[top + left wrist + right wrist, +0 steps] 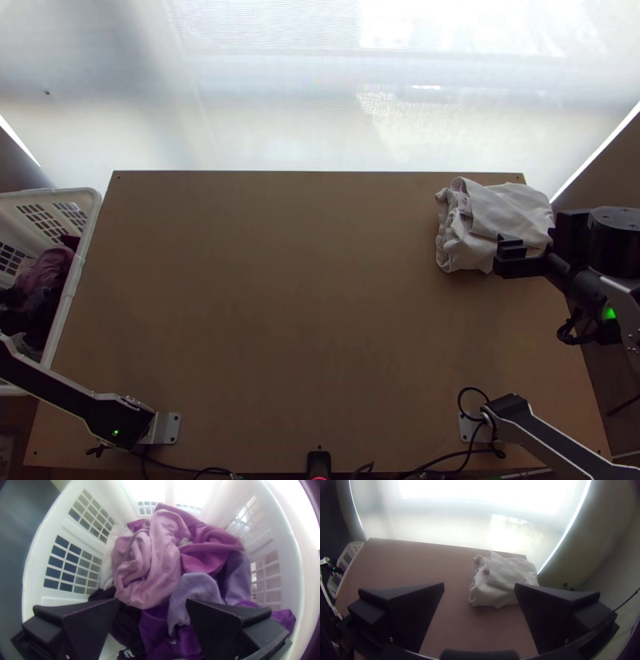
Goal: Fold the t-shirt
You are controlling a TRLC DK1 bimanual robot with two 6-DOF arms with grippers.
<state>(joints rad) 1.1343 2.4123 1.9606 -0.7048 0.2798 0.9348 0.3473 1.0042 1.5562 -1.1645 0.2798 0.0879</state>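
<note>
Right gripper (510, 254) has its wide flat black fingers apart, held high and well clear of the off-white cloth (512, 212), which is kinda loosely folded into a bundle at the upper right of the brown wooden surface (280, 320) in the top view. Left gripper's (152, 602) fingers are apart too, over pink and purple clothes (163, 556) bunched in a white plastic basket (36, 558), far left in the top view.

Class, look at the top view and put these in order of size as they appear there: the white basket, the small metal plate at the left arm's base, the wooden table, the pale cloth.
1. Wooden table
2. White basket, even cut off by the view's edge
3. Pale cloth
4. Metal plate
</note>
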